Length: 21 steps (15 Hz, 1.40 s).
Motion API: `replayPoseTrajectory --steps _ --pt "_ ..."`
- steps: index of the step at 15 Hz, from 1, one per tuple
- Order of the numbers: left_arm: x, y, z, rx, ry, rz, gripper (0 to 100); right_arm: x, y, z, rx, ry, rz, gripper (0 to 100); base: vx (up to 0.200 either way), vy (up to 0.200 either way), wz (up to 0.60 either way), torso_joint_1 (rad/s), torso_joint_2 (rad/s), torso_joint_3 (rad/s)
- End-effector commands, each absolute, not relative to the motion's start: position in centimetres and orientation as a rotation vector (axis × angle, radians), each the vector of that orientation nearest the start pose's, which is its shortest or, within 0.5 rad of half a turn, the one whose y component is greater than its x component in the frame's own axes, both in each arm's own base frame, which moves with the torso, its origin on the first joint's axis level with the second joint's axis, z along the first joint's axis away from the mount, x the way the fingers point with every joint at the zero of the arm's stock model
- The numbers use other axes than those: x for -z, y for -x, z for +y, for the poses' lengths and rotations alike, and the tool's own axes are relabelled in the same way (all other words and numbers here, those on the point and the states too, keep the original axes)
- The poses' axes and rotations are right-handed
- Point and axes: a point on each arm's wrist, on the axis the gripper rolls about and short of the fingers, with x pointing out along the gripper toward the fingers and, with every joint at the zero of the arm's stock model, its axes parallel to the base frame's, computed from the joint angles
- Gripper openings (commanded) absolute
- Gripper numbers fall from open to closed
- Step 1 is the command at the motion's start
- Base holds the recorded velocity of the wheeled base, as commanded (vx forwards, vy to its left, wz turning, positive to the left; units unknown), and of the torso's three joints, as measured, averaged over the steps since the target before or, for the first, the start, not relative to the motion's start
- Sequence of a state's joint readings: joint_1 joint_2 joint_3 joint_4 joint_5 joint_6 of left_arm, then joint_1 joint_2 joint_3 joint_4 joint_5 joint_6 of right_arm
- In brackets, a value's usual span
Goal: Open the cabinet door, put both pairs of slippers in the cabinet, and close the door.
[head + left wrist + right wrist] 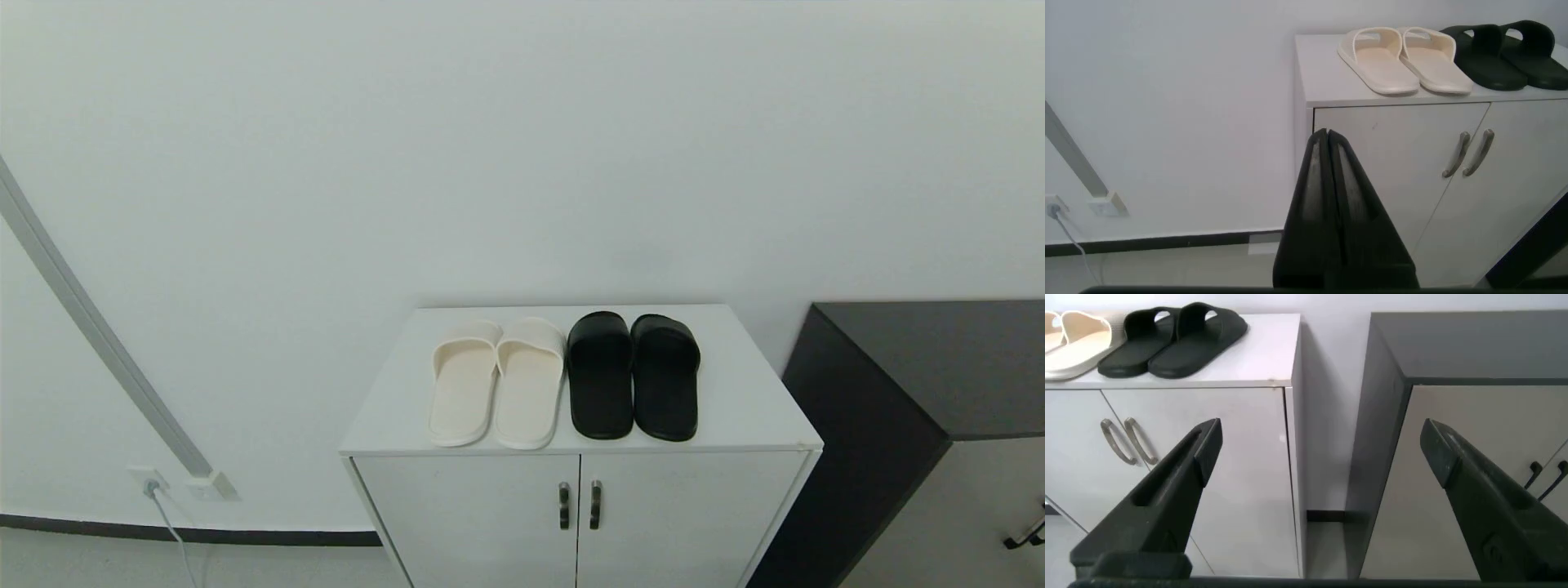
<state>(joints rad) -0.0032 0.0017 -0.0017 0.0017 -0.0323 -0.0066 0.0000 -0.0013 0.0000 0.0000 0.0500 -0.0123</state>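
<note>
Items before you:

1. White cabinet (767,408), standing against the wall. Its two front doors, the left door (473,523) and the right door (678,523), are both shut and meet at the middle. Each carries one upright metal handle (563,505), and the two handles sit just beside each other at the seam.
2. Cream slippers (502,384), one pair, flat on the cabinet top towards its left half, side by side and touching, toes towards the wall.
3. Black slippers (629,380), one pair, flat on the same top just to the right of the cream pair, side by side, toes towards the wall. The inner black slipper lies right next to the inner cream one.
4. Left gripper (1327,135), held in front of the cabinet's left front corner, below the level of the top. Its fingers (1347,188) are pressed together with nothing between them.
5. Right gripper (1321,433), held in front of the cabinet's right side. Its fingers (1167,490) are spread wide and hold nothing.
6. Dark cabinet (898,384), just to the right of the white one.
7. Wall socket (147,480), low on the wall to the left, with a cable (175,539) hanging from it and a grey trunking strip (90,327) running up from beside it.
</note>
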Motion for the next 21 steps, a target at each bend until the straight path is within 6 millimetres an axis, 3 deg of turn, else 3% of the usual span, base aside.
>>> replayPoseTrajectory --steps 1,5,6,7,8,11,16,18,19,21 --pt "-7.6 2.3 -0.1 0.035 0.008 0.002 0 -7.6 2.3 0.1 -0.051 0.011 -0.002 100 0.000 0.000 0.00 0.000 0.00 0.000" --pt "-7.6 2.3 -0.1 0.035 0.006 0.002 0 -8.0 2.4 0.1 -0.047 0.017 -0.019 100 0.000 0.000 0.00 0.000 0.00 0.000" --pt "-7.6 2.3 -0.1 0.035 0.005 0.002 0 -12.4 3.3 0.1 -0.058 -0.042 -0.117 100 0.000 0.000 0.00 0.000 0.00 0.000" --pt "-7.6 2.3 -0.1 0.035 0.006 0.002 0 -14.6 3.7 0.0 -0.072 -0.092 -0.139 100 0.000 0.000 0.00 0.000 0.00 0.000" --pt "-7.6 2.3 -0.1 0.035 0.005 0.002 0 -16.9 2.7 0.1 -0.128 -0.098 0.014 100 0.000 0.000 0.00 0.000 0.00 0.000" --pt "-7.6 2.3 -0.1 0.035 0.005 0.002 0 -16.5 -1.9 0.6 -0.246 -0.067 0.268 100 0.000 0.000 0.00 0.000 0.00 0.000" --pt "-7.6 2.3 -0.1 0.037 0.005 0.002 0 -17.0 -10.6 2.8 -0.363 -0.040 0.399 100 0.000 0.000 0.00 0.000 0.00 0.000" --pt "-7.6 2.3 -0.1 0.037 0.005 0.002 0 -17.3 -12.5 5.1 -0.357 -0.042 0.371 100 0.000 0.000 0.00 0.000 0.00 0.000" --pt "-7.6 2.3 -0.1 0.037 0.005 0.002 0 -17.4 -13.0 7.8 -0.344 -0.030 0.354 100 0.000 0.000 0.00 0.000 0.00 0.000" --pt "-7.6 2.3 -0.1 0.037 0.005 0.002 0 -17.6 -14.4 11.5 -0.309 -0.069 0.357 100 0.000 0.000 0.00 0.000 0.00 0.000"
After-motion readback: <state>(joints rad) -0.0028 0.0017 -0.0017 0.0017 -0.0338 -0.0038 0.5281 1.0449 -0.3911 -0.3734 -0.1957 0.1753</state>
